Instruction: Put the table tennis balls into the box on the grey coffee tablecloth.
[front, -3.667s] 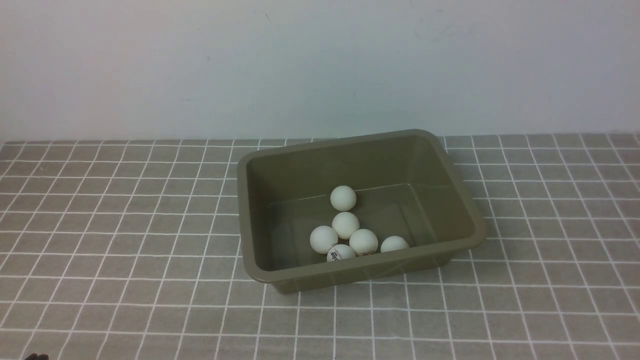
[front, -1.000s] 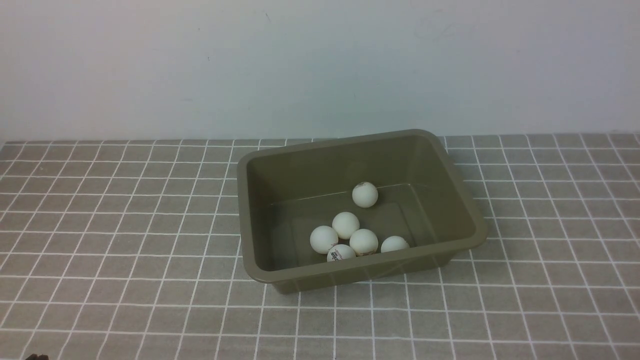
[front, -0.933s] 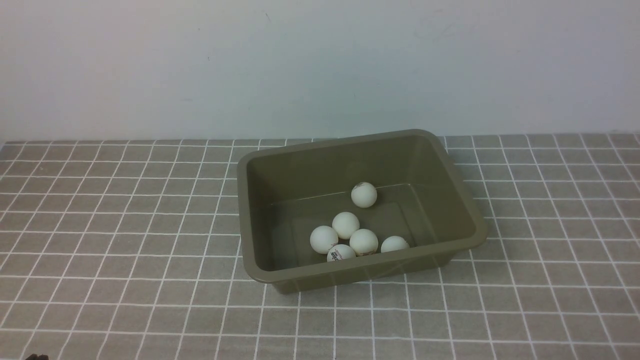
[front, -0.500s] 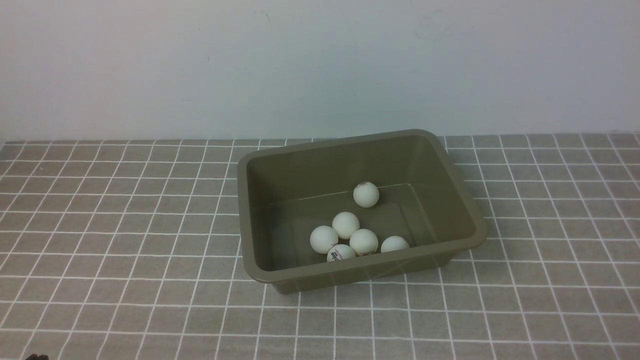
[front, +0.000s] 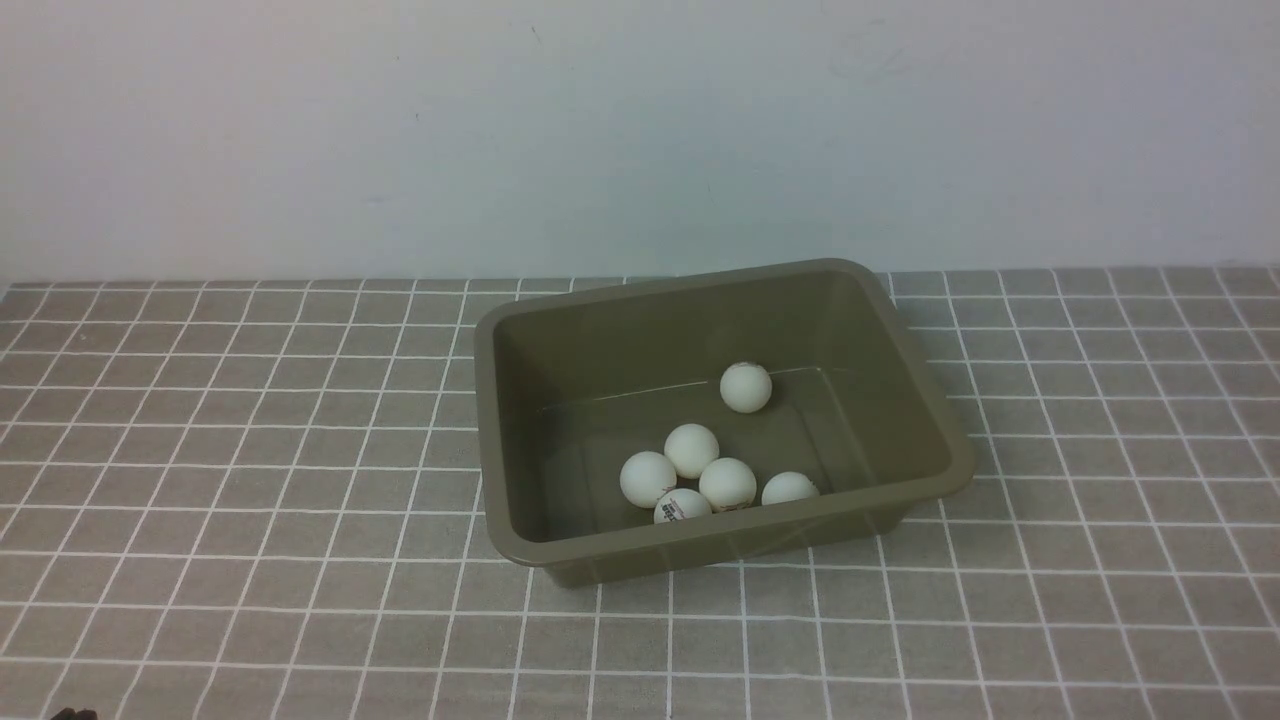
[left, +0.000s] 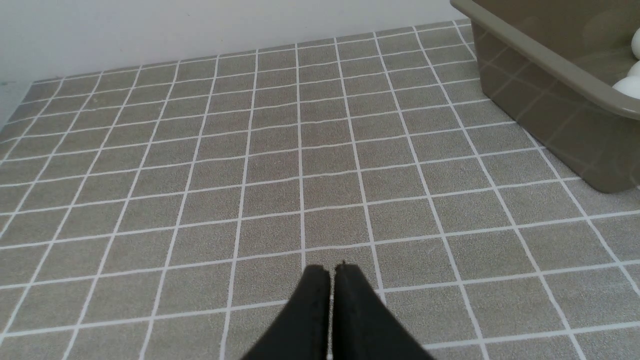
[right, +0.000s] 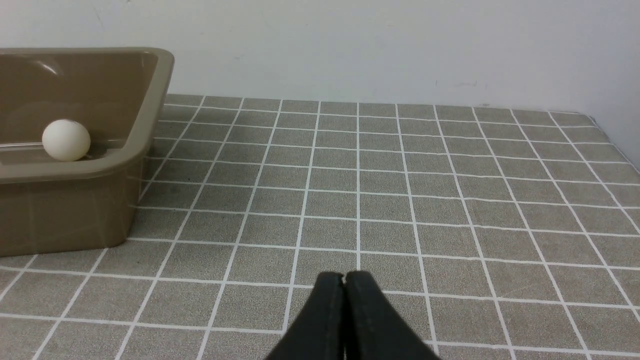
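The olive-brown box (front: 500, 400) stands on the grey coffee tablecloth (front: 250, 450) with several white table tennis balls inside. One ball (front: 746, 387) lies alone near the far wall; the others cluster (front: 692, 450) at the near wall. My left gripper (left: 331, 269) is shut and empty, low over the cloth left of the box (left: 550, 65). My right gripper (right: 344, 276) is shut and empty too, over the cloth to the right of the box (right: 150, 100), where one ball (right: 66, 140) shows. Neither gripper appears in the front view.
A pale wall (front: 640, 130) rises just behind the cloth's far edge. The cloth's right edge (right: 615, 145) meets a side wall in the right wrist view.
The lone ball in the box has rolled a little to the right along the far wall. The clustered balls and my left gripper have stayed put; my right gripper has come down.
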